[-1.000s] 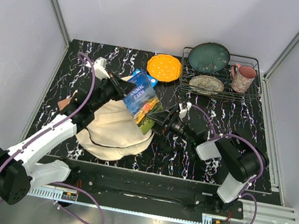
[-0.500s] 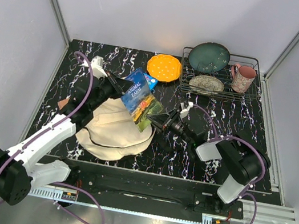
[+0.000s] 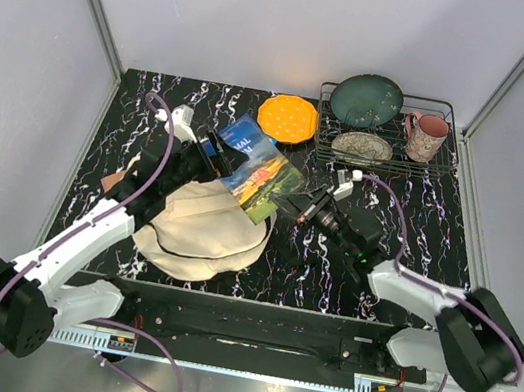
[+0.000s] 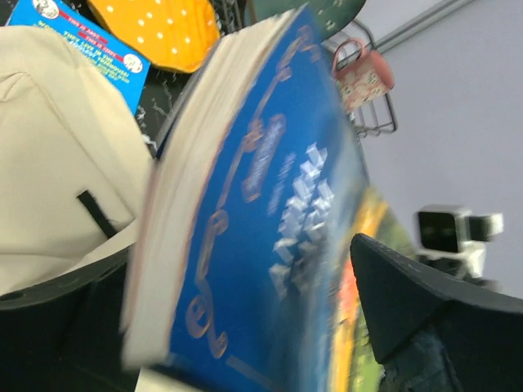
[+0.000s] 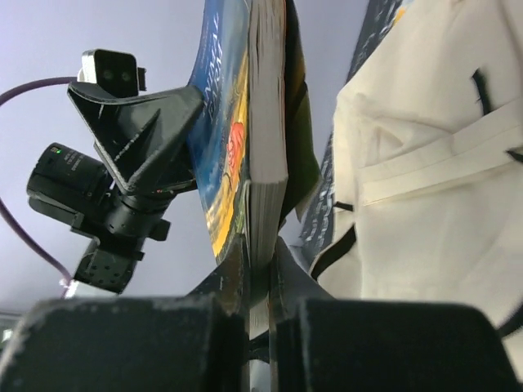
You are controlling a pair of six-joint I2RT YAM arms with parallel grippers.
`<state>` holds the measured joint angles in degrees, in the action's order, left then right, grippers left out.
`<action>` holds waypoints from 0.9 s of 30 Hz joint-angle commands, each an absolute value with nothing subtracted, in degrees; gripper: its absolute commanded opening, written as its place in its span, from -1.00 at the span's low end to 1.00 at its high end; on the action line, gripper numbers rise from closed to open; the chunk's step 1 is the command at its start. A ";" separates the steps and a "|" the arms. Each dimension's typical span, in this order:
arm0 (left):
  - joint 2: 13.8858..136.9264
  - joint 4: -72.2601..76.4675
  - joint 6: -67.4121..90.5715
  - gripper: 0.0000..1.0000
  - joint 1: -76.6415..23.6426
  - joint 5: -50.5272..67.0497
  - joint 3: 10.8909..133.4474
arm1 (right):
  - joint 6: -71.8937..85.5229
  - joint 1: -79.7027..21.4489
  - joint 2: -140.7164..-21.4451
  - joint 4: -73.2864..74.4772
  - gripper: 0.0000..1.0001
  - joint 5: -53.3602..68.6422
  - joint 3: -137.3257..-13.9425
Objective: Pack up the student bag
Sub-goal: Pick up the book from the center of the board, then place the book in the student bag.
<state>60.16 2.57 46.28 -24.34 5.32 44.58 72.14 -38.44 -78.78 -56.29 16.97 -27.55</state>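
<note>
Black marbled table (image 3: 309,275) below: right gripper (image 3: 301,206) clamps the blue paperback book (image 3: 258,170) by its edge, left gripper (image 3: 211,150) gapes wide around the far end, cream student bag (image 3: 200,231) lying underneath, near-left of centre.

Your student bag (image 3: 203,231) lies slumped on the dark marbled table (image 3: 461,216), left of centre; it is cream-beige fabric, rumpled and rounded; you can see black straps and a seamed front pocket on it.
</note>
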 commanded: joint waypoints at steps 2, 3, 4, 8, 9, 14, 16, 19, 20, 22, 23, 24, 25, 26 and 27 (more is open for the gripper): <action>58.89 -4.99 35.78 0.98 -24.61 4.67 49.83 | 61.00 -38.85 -64.44 -34.31 -1.00 3.89 -31.29; 58.36 -5.88 34.64 0.98 -24.61 3.88 50.09 | 60.47 -38.85 -63.03 -28.45 -1.00 2.30 -31.46; 58.10 -6.85 32.37 0.98 -24.61 3.61 50.45 | 59.77 -38.76 -60.32 -25.43 -1.00 -1.46 -31.73; 56.87 -10.80 26.20 0.98 -24.70 5.61 51.41 | 57.83 -38.58 -54.50 -14.52 -1.00 -7.99 -32.08; 57.13 -11.77 24.71 0.98 -25.05 8.84 51.94 | 57.83 -38.50 -53.36 -9.89 -1.00 -9.48 -32.17; 60.37 -22.05 13.38 0.98 -33.38 9.41 57.56 | 55.91 -38.32 -45.54 6.66 -1.00 -22.83 -36.03; 63.27 -26.60 9.87 0.98 -38.30 8.70 60.28 | 52.67 -38.32 -41.60 10.89 -1.00 -27.83 -37.52; 66.70 -30.57 7.66 0.97 -43.41 6.95 62.05 | 48.71 -38.32 -38.77 14.32 -1.00 -31.62 -39.98; 68.19 -31.63 7.47 0.96 -44.98 6.07 62.40 | 48.00 -38.32 -38.67 15.37 -1.00 -32.25 -40.77; 69.69 -34.70 6.60 0.92 -45.87 5.01 63.10 | 46.94 -38.23 -39.02 18.45 -1.00 -33.57 -42.80; 70.92 -35.67 6.24 0.90 -46.66 5.01 63.19 | 46.76 -38.32 -39.11 19.24 -1.00 -33.75 -43.15; 71.36 -36.55 6.07 0.89 -47.10 3.88 63.28 | 46.76 -38.32 -39.11 20.47 -1.00 -34.19 -43.59; 71.72 -37.78 5.63 0.89 -47.72 3.26 63.02 | 46.76 -38.32 -38.76 20.83 -1.00 -34.89 -43.51; 72.24 -38.23 5.36 0.89 -48.77 2.47 62.76 | 46.58 -38.32 -38.59 20.92 -1.00 -35.24 -43.24; 72.51 -38.58 5.19 0.89 -49.30 1.07 62.49 | 46.67 -38.32 -38.24 21.09 -1.00 -35.51 -42.89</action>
